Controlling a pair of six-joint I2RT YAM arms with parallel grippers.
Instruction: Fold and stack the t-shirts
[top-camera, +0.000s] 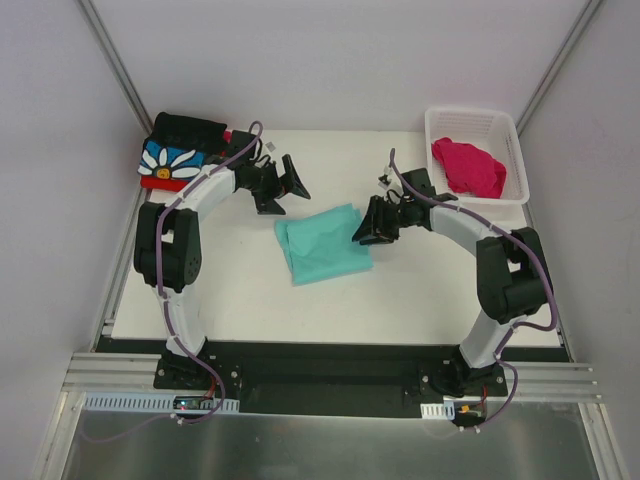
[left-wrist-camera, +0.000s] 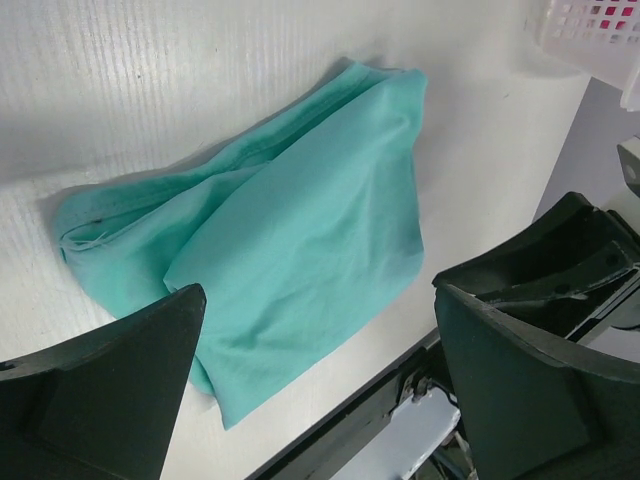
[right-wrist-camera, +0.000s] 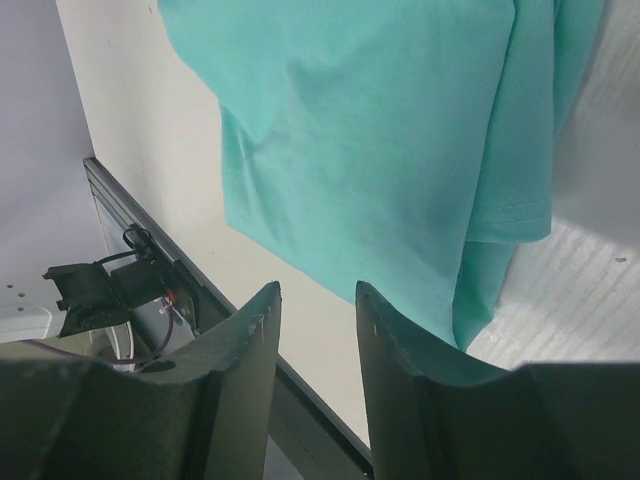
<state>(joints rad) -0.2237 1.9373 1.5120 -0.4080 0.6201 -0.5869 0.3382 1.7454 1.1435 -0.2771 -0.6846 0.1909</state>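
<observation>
Teal shirt lies folded at centre of table. Left claw spread wide, empty, hovers behind and left of shirt. Right claw at shirt's right edge, fingers narrowly parted, nothing between them. Pink shirt sits in basket, far right corner. Daisy shirt lies on red shirt, far left corner.

The left gripper stands spread wide, while the right gripper, angled down, has its jaws narrowly parted.
</observation>
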